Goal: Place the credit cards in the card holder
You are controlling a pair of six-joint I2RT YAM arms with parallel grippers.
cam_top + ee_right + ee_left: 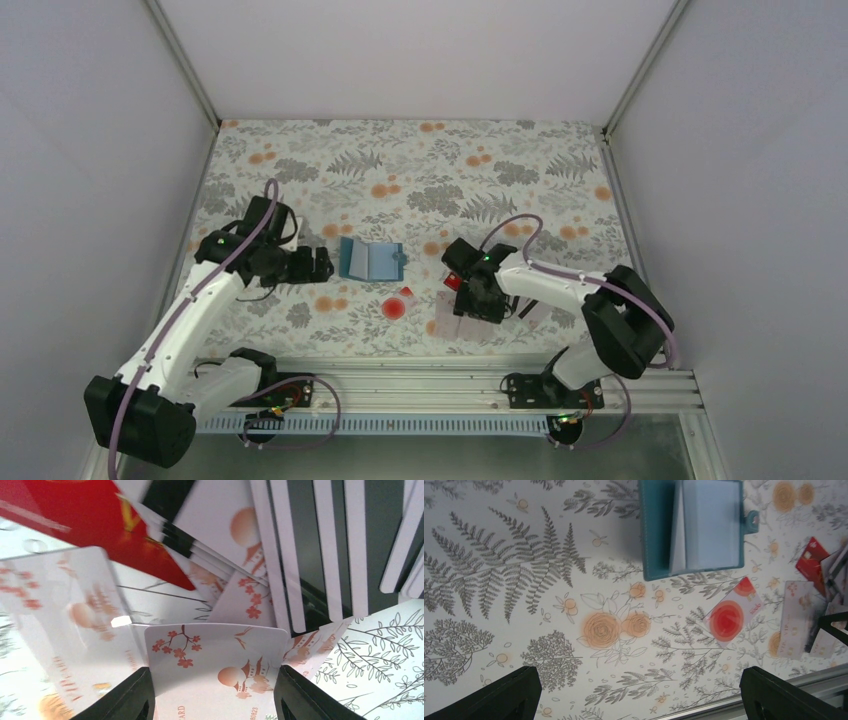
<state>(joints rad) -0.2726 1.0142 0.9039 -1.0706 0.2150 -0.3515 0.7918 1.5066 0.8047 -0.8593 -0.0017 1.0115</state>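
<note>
The right gripper [214,674] pinches a pale card [215,647] printed "…ARD"; the left gripper [639,682] has its jaws spread wide.

Lab test booth; plain white walls [420,50]

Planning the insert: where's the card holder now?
Top view: the card holder lies open mid-table, just right of the left tool, up-left of the red spot.

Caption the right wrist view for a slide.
Right gripper pinching a pale card above the scattered credit cards.
</note>
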